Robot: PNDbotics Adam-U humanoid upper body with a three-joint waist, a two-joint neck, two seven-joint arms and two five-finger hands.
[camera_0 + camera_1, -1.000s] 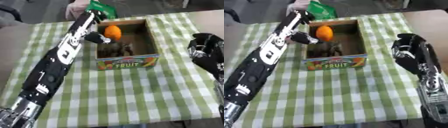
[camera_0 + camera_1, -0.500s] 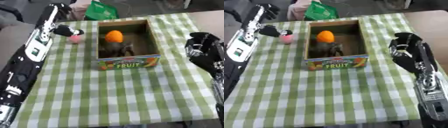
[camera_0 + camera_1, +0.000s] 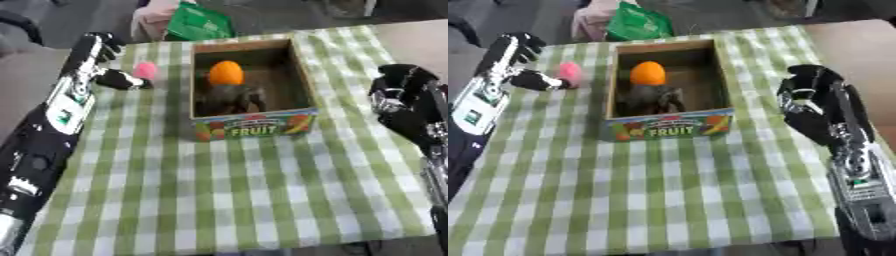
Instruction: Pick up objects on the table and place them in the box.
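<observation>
A cardboard box point(image 3: 254, 125) marked FRUIT stands on the green checked cloth, holding an orange point(image 3: 226, 73) and a dark lumpy object point(image 3: 229, 97). A small pink object point(image 3: 145, 70) lies on the cloth left of the box. My left hand point(image 3: 105, 55) is at the far left corner, open, its thumb point(image 3: 124, 80) reaching to just beside the pink object and its fingers spread above it. My right hand point(image 3: 808, 101) hangs open to the right of the box, holding nothing.
A green bag point(image 3: 199, 22) sits at the table's far edge behind the box. The cloth's left edge runs close under my left arm. The checked cloth point(image 3: 245, 190) stretches bare in front of the box.
My left arm has swung from over the box out to the left and now has its hand at the pink object. The right hand has barely moved.
</observation>
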